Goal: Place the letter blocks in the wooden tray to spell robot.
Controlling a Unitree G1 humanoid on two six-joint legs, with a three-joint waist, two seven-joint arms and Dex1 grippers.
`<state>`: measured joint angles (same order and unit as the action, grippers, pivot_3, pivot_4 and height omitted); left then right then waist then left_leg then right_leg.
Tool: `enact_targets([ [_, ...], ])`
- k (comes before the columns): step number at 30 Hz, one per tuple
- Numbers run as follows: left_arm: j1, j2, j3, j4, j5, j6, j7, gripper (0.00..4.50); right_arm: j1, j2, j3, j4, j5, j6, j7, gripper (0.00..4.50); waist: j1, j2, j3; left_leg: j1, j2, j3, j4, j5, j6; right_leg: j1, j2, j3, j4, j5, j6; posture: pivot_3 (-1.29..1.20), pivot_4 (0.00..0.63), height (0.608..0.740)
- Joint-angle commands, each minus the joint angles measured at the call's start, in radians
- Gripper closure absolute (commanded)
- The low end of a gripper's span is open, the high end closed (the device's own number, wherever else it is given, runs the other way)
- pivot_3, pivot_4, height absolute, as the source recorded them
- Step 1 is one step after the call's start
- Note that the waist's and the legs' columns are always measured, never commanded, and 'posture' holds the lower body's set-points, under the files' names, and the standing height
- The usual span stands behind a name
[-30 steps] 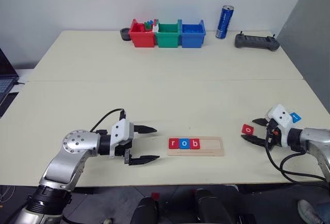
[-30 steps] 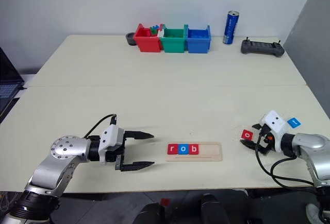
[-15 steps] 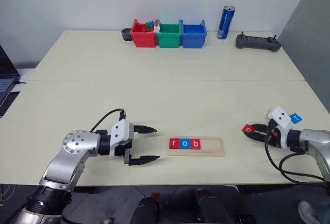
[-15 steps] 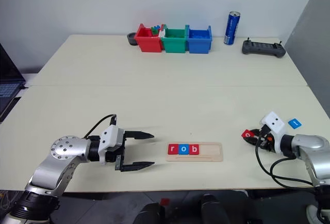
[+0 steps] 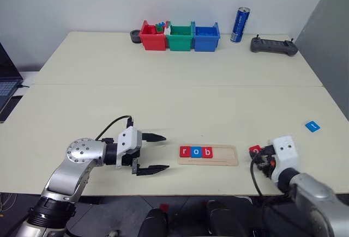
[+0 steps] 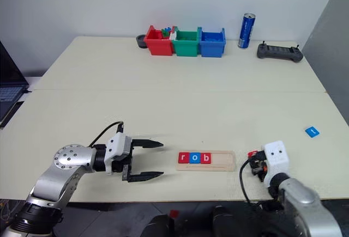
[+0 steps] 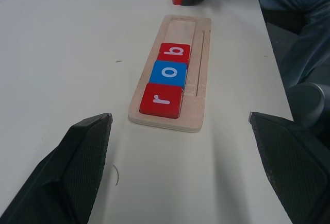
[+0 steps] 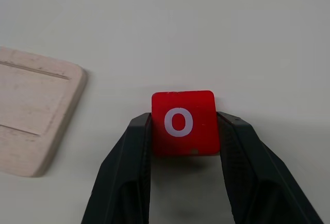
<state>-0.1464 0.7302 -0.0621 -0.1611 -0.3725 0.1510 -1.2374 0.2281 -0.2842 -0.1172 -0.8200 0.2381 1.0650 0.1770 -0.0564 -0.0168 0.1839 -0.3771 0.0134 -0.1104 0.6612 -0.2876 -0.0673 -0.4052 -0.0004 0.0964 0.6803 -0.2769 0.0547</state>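
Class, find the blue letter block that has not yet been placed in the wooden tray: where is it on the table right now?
In the left eye view, the loose blue block lies flat on the table's right side, near the edge, beyond the right claw and apart from the wooden tray.

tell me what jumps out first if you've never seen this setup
The wooden tray near the table's front edge holds red r, blue o and red b, with two slots free. Just right of it the right gripper pinches a red o block. A lone blue block lies farther right.
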Motion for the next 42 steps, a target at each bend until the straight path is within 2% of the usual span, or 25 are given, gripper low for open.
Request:
enact_targets([
  [1,-0.021,0.007,0.002,-0.025,-0.012,0.001,-0.009,0.0,0.009,0.068,0.05,-0.019,-0.022,0.035,-0.079,3.05,-0.001,0.0,0.0,0.0,0.0,0.0,0.0,0.0,0.0,0.0,0.0,0.0,0.0,0.0,0.001,0.0,0.15,0.74],
  [3,-0.031,0.005,0.001,-0.013,-0.009,-0.003,-0.012,0.0,-0.003,0.111,0.031,-0.006,-0.03,0.009,-0.107,3.05,-0.001,-0.001,0.0,0.001,0.001,0.0,0.0,0.0,0.0,0.0,0.001,0.0,0.0,-0.001,0.002,0.0,0.15,0.74],
  [9,-0.033,0.008,0.008,-0.008,-0.007,-0.008,-0.016,0.0,-0.087,0.17,-0.044,-0.012,-0.019,-0.032,-0.14,0.98,-0.001,0.0,0.0,0.001,0.001,0.001,0.0,0.0,0.0,0.0,0.001,0.001,0.0,-0.001,0.002,0.0,0.15,0.74],
  [11,-0.028,0.01,0.01,-0.016,-0.009,-0.004,-0.014,0.0,-0.138,0.159,-0.076,-0.016,-0.018,-0.034,-0.139,0.25,-0.001,0.0,0.0,0.001,0.001,0.001,0.0,0.0,0.0,0.0,0.001,0.001,0.0,-0.001,0.002,0.0,0.15,0.74],
  [12,-0.026,0.01,0.01,-0.021,-0.009,-0.001,-0.011,0.0,-0.162,0.128,-0.09,-0.01,-0.022,-0.037,-0.128,0.02,-0.001,0.0,0.0,0.001,0.0,0.001,0.0,0.0,0.0,0.0,0.001,0.001,0.0,-0.001,0.001,0.0,0.15,0.74],
  [15,-0.023,0.01,0.01,-0.026,-0.009,0.003,-0.007,0.0,-0.212,0.033,-0.151,0.031,0.004,-0.04,-0.056,0.02,-0.001,0.0,0.0,0.0,0.0,0.001,0.0,0.0,0.0,0.0,0.0,0.001,0.0,0.0,0.0,0.0,0.15,0.74],
  [19,-0.02,0.009,0.009,-0.025,-0.009,0.0,-0.004,0.0,-0.227,-0.172,-0.186,0.155,0.106,-0.114,0.206,0.02,-0.001,0.0,0.0,0.0,0.0,0.001,-0.001,0.0,0.0,0.0,0.0,0.0,-0.001,0.001,-0.002,0.0,0.15,0.74],
  [21,-0.015,0.007,0.007,-0.029,-0.008,0.0,-0.002,0.0,-0.214,-0.303,-0.177,0.215,0.144,-0.21,0.391,0.02,-0.001,0.001,0.002,0.0,0.0,0.001,0.0,0.0,0.0,0.0,0.0,0.001,-0.001,0.001,-0.002,0.0,0.15,0.74],
  [23,-0.013,0.007,0.005,-0.037,-0.01,0.004,0.001,0.0,-0.179,-0.468,-0.117,0.269,0.118,-0.348,0.58,0.02,-0.001,0.001,0.002,0.0,-0.001,0.002,0.0,0.0,0.001,0.0,0.0,0.001,-0.001,0.001,-0.002,0.0,0.15,0.74],
  [26,-0.018,0.007,0.0,-0.038,-0.009,0.006,0.002,0.0,-0.158,-0.622,-0.036,0.319,0.098,-0.482,0.758,0.02,-0.001,0.0,0.002,0.0,0.0,0.001,0.0,0.0,0.001,0.0,0.0,0.0,-0.001,0.0,0.0,0.0,0.15,0.74],
  [33,-0.023,-0.001,-0.008,-0.003,0.004,-0.021,-0.002,0.0,-0.255,-0.688,0.062,0.504,0.058,-0.628,0.892,0.02,0.0,0.0,0.003,0.0,-0.001,0.002,0.001,0.0,0.001,0.0,0.0,0.001,-0.001,0.002,-0.002,0.0,0.15,0.74],
  [41,0.009,-0.008,-0.011,0.006,0.013,-0.058,0.004,0.0,-0.332,-0.72,0.154,0.637,0.013,-0.715,1.004,0.02,0.001,0.0,0.003,0.0,-0.001,0.002,0.001,0.0,0.001,0.0,-0.001,0.0,-0.001,0.002,-0.002,0.0,0.15,0.74],
  [42,0.012,-0.008,-0.009,0.004,0.014,-0.06,0.003,0.0,-0.343,-0.713,0.159,0.648,0.008,-0.722,1.004,0.19,0.001,0.0,0.003,-0.001,-0.001,0.002,0.001,0.0,0.001,0.0,-0.001,0.001,-0.001,0.002,-0.002,0.0,0.15,0.74],
])
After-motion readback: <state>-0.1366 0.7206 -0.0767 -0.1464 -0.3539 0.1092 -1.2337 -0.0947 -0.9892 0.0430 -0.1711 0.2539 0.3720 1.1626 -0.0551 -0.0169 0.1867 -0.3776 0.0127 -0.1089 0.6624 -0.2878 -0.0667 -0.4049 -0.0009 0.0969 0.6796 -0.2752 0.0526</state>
